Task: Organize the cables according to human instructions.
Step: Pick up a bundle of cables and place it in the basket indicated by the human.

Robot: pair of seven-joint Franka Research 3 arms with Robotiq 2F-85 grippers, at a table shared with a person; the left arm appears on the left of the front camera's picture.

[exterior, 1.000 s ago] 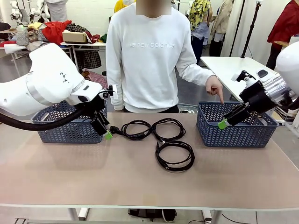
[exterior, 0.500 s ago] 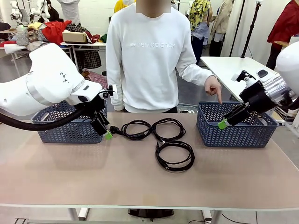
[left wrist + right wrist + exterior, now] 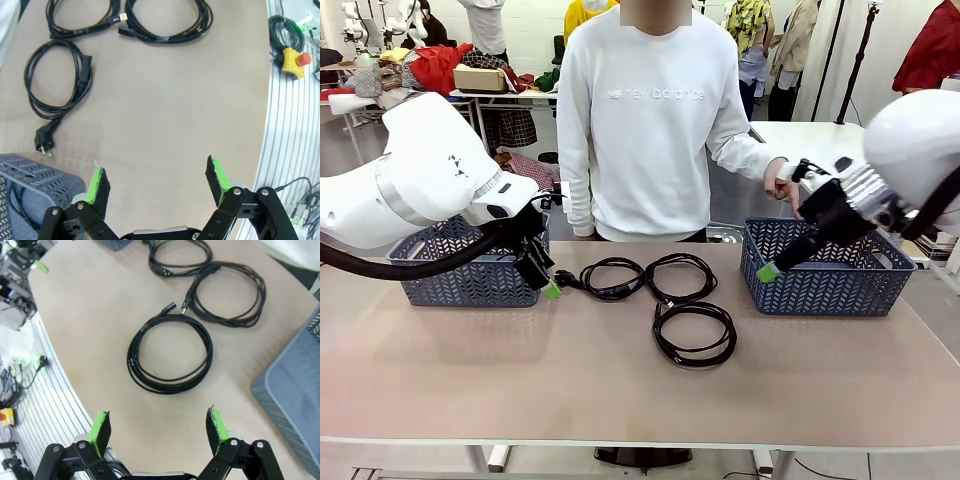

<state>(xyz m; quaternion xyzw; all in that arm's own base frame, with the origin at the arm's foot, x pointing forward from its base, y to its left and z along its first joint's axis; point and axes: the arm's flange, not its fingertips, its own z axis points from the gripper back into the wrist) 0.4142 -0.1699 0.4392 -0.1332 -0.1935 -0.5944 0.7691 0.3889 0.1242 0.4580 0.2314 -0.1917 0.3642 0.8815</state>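
Note:
Three cables lie coiled on the table's middle: a left loop (image 3: 612,277), a middle loop (image 3: 681,274) and a nearer loop (image 3: 695,335). My left gripper (image 3: 546,281) hangs open beside the left basket (image 3: 460,285), just left of the left loop. In the left wrist view its green pads (image 3: 97,184) stand wide over bare table, with the plug-ended loop (image 3: 56,77) and two more loops (image 3: 82,20) (image 3: 167,22) beyond. My right gripper (image 3: 775,265) is open by the right basket's (image 3: 825,285) left corner. In the right wrist view, the nearer loop (image 3: 170,354) lies ahead of its fingers.
The person stands at the far edge; one hand (image 3: 781,186) points down toward the right basket, partly behind my right arm. A yellow emergency-stop button (image 3: 294,60) sits off the table's near edge. The basket wall (image 3: 300,375) borders the right wrist view.
My right arm has swung left, bringing its gripper from over the right basket to that basket's left front corner. The person shifted slightly right. The left arm has not moved.

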